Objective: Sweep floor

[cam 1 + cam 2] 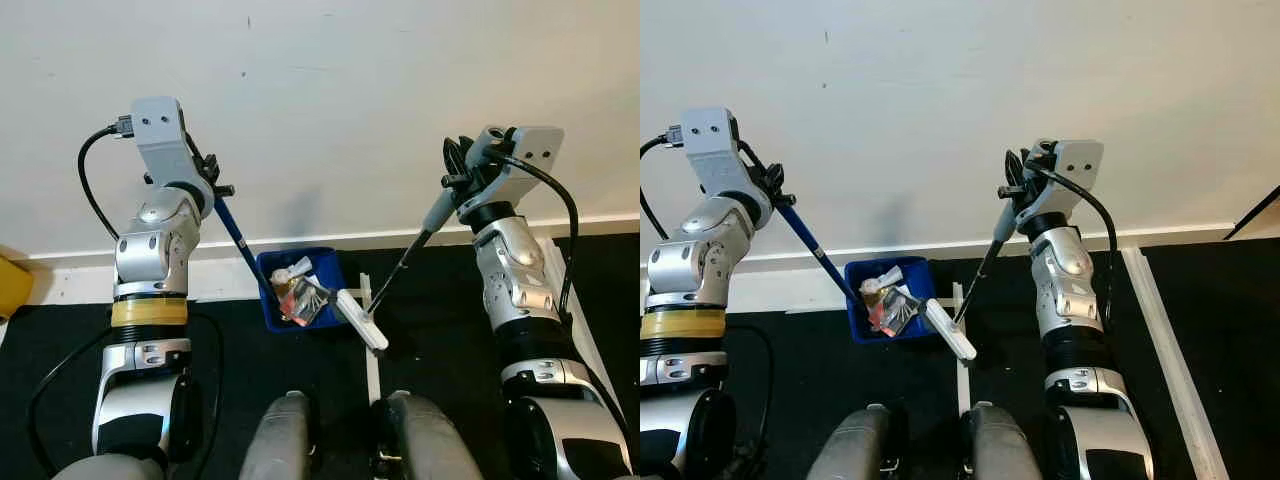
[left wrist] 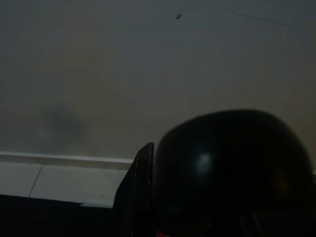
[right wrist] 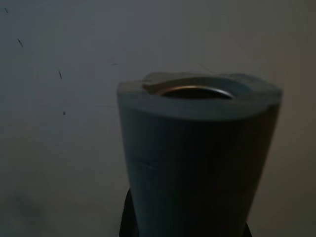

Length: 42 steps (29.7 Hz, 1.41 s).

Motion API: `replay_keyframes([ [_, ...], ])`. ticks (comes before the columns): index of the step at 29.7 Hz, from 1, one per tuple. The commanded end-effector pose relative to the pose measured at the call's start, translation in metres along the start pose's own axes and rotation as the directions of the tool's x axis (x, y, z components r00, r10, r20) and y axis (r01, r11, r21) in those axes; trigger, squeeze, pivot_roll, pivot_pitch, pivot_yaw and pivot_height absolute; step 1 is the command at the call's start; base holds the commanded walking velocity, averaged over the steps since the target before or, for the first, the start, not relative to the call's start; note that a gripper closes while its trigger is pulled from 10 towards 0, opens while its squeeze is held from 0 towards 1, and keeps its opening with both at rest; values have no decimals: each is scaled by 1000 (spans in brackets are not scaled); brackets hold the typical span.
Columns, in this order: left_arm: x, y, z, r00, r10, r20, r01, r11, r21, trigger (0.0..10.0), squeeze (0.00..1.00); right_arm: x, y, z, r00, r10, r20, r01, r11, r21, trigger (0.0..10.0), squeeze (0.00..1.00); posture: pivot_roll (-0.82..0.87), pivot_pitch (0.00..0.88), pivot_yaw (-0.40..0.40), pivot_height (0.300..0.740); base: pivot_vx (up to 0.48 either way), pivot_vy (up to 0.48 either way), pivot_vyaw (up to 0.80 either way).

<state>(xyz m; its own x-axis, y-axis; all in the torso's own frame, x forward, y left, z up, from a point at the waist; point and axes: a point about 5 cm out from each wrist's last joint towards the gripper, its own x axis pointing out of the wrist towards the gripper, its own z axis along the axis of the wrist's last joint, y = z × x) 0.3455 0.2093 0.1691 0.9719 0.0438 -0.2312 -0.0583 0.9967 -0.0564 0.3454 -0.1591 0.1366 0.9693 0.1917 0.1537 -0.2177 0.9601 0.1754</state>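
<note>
A blue dustpan point(image 1: 300, 290) rests on the dark floor against the wall, with crumpled wrappers point(image 1: 300, 295) lying inside it. Its blue handle point(image 1: 235, 232) runs up to my left gripper point(image 1: 212, 180), which is shut on it. My right gripper point(image 1: 462, 172) is shut on the grey grip of a broom point(image 1: 438, 208). The broom's thin black stick slants down to a white head point(image 1: 362, 320) touching the floor at the dustpan's right side. The right wrist view looks down the grey grip end point(image 3: 197, 148).
The white wall and baseboard point(image 1: 420, 238) stand just behind the dustpan. A white strip point(image 1: 372, 370) crosses the black floor between my feet, and another white strip point(image 1: 1170, 360) lies at the right. A yellow object point(image 1: 12, 285) sits at the far left.
</note>
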Motion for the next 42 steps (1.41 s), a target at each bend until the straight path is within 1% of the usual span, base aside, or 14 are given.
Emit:
replay_keyframes([
  [1, -1, 0, 13, 998, -10, 64, 12, 999, -30, 10000, 0, 1, 3, -4, 1000, 1, -18, 0, 1000, 7, 10000, 0, -14, 46, 82, 740, 0, 0, 431],
  [15, -1, -1, 10, 998, -12, 57, 14, 999, -33, 10000, 0, 0, -7, -7, 997, -66, -46, 66, 998, -2, 10000, 0, -15, 48, 80, 740, 0, 0, 778],
  [42, 0, -1, 7, 999, -13, 43, 14, 999, -29, 10000, 0, 1, -9, -8, 995, -82, -52, 82, 997, -1, 10000, 0, -15, 53, 83, 740, 0, 0, 768],
])
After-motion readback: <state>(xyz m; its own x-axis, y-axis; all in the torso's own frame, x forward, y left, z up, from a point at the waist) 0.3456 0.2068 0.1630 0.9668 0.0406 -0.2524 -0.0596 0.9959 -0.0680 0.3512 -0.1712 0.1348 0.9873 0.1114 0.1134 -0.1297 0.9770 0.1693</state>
